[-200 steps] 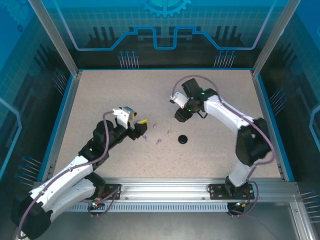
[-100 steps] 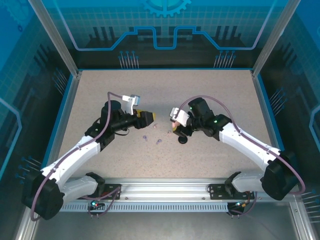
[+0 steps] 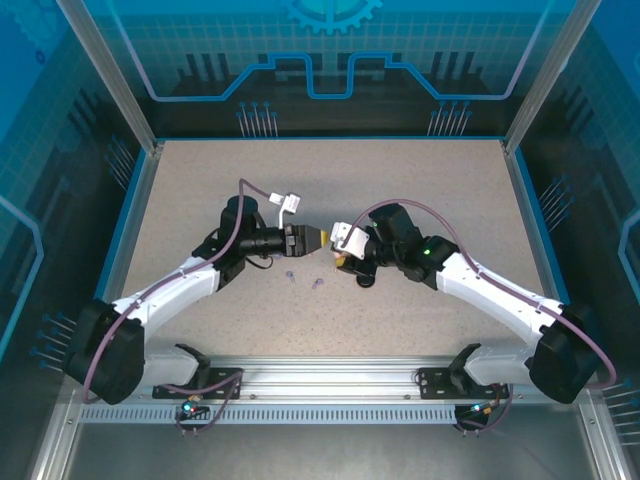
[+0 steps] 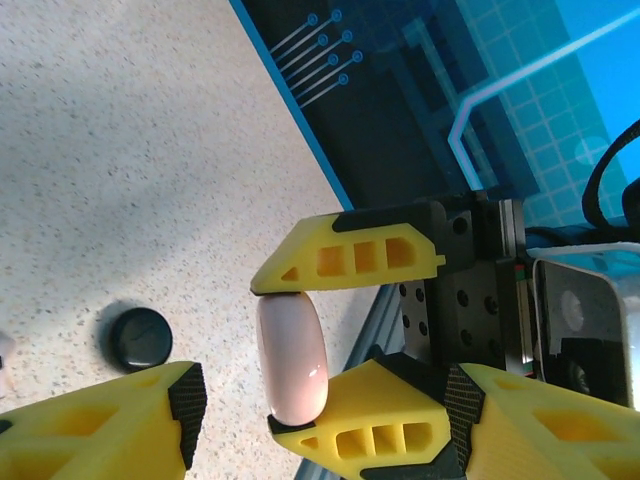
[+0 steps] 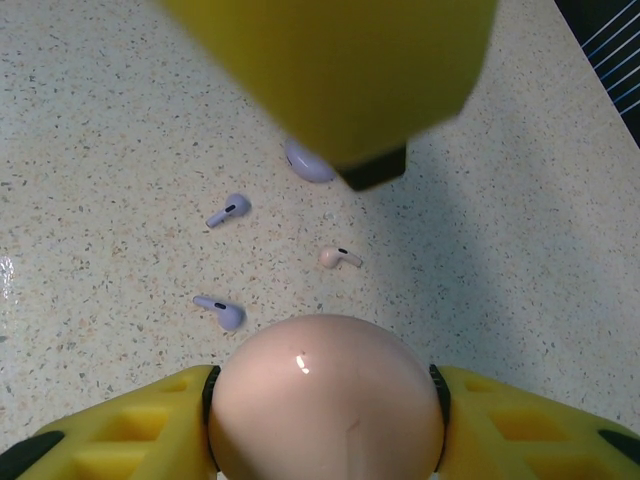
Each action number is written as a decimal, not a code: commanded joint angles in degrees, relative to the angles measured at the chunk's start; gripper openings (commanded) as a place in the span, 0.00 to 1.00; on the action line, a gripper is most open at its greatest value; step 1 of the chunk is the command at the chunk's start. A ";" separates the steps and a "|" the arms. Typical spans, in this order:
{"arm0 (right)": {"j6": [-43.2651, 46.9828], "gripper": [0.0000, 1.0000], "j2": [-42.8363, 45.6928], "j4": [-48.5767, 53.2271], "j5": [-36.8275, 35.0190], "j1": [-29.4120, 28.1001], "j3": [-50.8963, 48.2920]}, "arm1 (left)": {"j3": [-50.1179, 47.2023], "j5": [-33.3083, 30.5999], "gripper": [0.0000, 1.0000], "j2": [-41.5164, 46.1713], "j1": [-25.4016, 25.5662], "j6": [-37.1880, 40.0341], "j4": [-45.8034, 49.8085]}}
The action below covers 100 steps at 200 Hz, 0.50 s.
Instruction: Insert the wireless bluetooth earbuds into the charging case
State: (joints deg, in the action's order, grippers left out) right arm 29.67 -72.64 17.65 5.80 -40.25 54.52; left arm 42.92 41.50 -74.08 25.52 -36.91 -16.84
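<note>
Where the two arms meet above the middle of the table [image 3: 420, 180], the right gripper [image 5: 325, 425] is clamped on a pale pink charging case [image 5: 325, 385]. One yellow finger presses each side of its rounded body, and the case is raised above the speckled surface. Close against it, the left gripper [image 3: 312, 238] faces the right one tip to tip with its fingers [image 4: 110, 425] spread wide. In the left wrist view the case and the right gripper's lower finger sit in the gap between them; whether anything there touches cannot be told. Below and beyond the held case, loose on the tabletop, lie a lilac earbud [image 5: 222, 313], a pink earbud [image 5: 340, 257] and a second lilac earbud [image 5: 229, 209], each apart from the others. Just past them a lilac disc [image 5: 305, 162] is half hidden behind the left gripper's blurred finger. A black disc [image 4: 140, 338] rests flat on the table near the right gripper.
</note>
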 commanded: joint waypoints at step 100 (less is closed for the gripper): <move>-0.49 0.50 1.38 -3.89 0.71 -1.10 1.98 | 2.51 3.32 0.62 -5.01 3.41 0.43 -0.30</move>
State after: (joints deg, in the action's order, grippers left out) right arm 29.61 -72.62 15.53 5.19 -40.58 54.87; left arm 42.98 43.03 -78.41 28.58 -37.39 -17.04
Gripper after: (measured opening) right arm 0.499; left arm 0.635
